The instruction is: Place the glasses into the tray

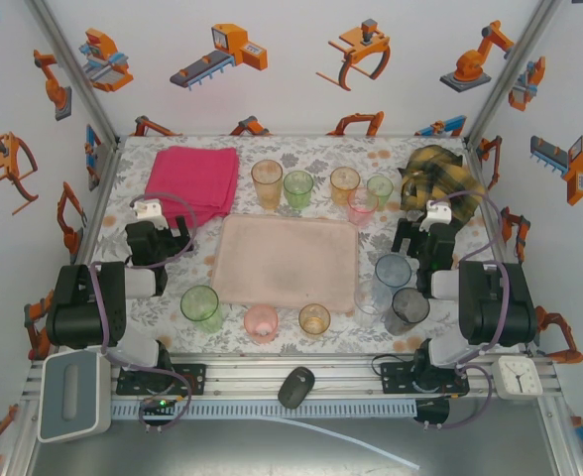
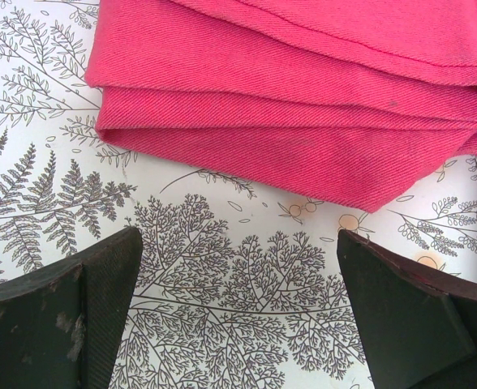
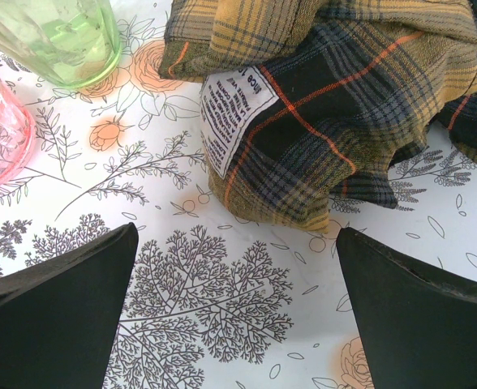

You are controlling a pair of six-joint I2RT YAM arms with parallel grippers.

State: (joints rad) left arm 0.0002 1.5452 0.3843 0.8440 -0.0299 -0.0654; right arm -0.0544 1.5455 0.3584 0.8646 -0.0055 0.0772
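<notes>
Around the flat pale pink tray point(image 1: 290, 260) stand small translucent coloured glasses point(image 1: 267, 183)

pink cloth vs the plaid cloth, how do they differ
The pink cloth is plain magenta; the plaid cloth is checked yellow and dark. The pink cloth is folded flat in layers; the plaid cloth is crumpled in a heap. The pink cloth lies far left, the plaid cloth far right. Both rest on the patterned table, outside the tray.

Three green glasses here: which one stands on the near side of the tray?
The green glass at front left, just off the near-left corner of the tray. The other two green glasses stand in the far row beyond it.
</notes>
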